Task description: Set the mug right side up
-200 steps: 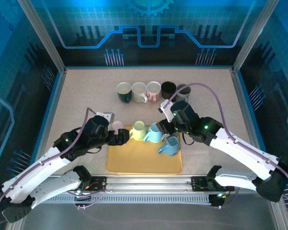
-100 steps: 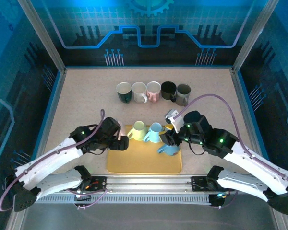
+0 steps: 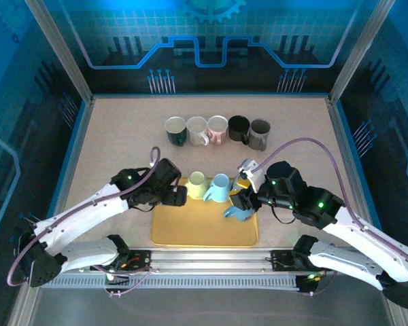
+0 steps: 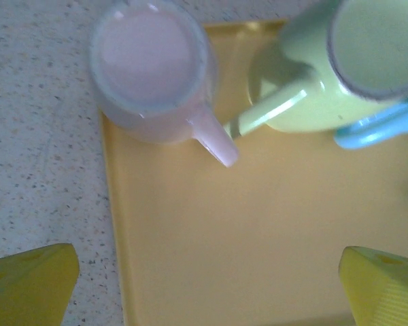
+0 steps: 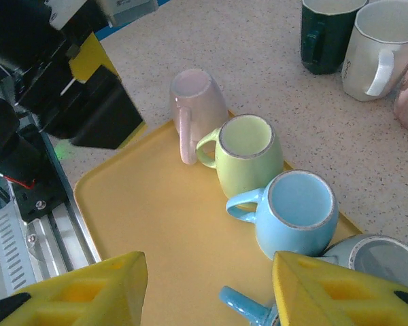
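The pale pink ceramic mug [image 4: 149, 75] is my target. By my reading it stands base-up at the far-left corner of the flat yellow plastic tray [image 4: 258, 231], with its axis vertical and its handle sticking out toward 5 o'clock in the left wrist view. From the left gripper [image 4: 207, 285] it lies at about 11 o'clock, close ahead, so I'd have to shift that way before closing. That gripper's jaws are spread fully wide with nothing in them.

The left arm is clearly the nearer one. The right gripper [image 5: 207, 292] sits across the tray toward 3 o'clock, by the darker blue mug [image 3: 239, 213]. Its jaws are roughly half apart and clamp nothing that I can see. Between the two arms the pale green rounded mug [image 5: 248, 153] and the light blue rounded mug [image 5: 296, 210] stand base-up. The green one is just beside the pink mug's handle, which leaves me little room on that side.

Against a second ago, in the top view my left wrist has swung inward toward 3 o'clock and now covers the pink mug, which was then in plain sight. The right arm has drawn back toward 5 o'clock, off the light blue mug. The mugs themselves have not shifted, and both jaw openings look unchanged.
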You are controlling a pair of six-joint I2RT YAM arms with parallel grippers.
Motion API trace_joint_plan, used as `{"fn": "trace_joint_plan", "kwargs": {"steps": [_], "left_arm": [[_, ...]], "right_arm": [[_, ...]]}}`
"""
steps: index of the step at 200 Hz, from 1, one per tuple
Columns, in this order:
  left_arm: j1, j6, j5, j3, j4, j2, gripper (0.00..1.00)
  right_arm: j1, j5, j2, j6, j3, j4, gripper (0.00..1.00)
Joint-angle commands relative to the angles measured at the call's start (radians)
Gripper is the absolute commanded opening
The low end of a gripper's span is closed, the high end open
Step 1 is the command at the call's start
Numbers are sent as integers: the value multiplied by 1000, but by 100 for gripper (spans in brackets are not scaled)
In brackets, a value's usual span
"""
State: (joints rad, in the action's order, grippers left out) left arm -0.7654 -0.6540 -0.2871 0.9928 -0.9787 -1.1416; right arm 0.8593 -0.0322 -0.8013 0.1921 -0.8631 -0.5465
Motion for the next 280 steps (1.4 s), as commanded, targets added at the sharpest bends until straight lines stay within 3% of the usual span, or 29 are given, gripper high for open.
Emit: {"fn": "trace_joint_plan", "kwargs": {"steps": [1, 31, 79, 160, 196, 245, 280], "left_arm": [[47, -131, -96, 73, -61, -64, 99], [92, -323, -87, 123, -58, -144, 99], [152, -493, -68, 170, -39, -246, 99], [239, -546, 78, 104, 105, -386, 99], [240, -552, 73, 85, 137, -439, 97], [253, -562, 98, 53, 184, -494, 85], [253, -570, 91, 34, 188, -460, 64]], "right_arm": [[10, 38, -4, 49, -8, -9, 53], [10, 58, -36, 112, 5, 7, 52], [12, 43, -21, 163, 41, 41, 52], [12, 50, -4, 192, 100, 59, 51], [11, 54, -6, 210, 114, 67, 51], [13, 40, -23, 225, 119, 83, 51], [16, 35, -33, 235, 120, 89, 50]]}}
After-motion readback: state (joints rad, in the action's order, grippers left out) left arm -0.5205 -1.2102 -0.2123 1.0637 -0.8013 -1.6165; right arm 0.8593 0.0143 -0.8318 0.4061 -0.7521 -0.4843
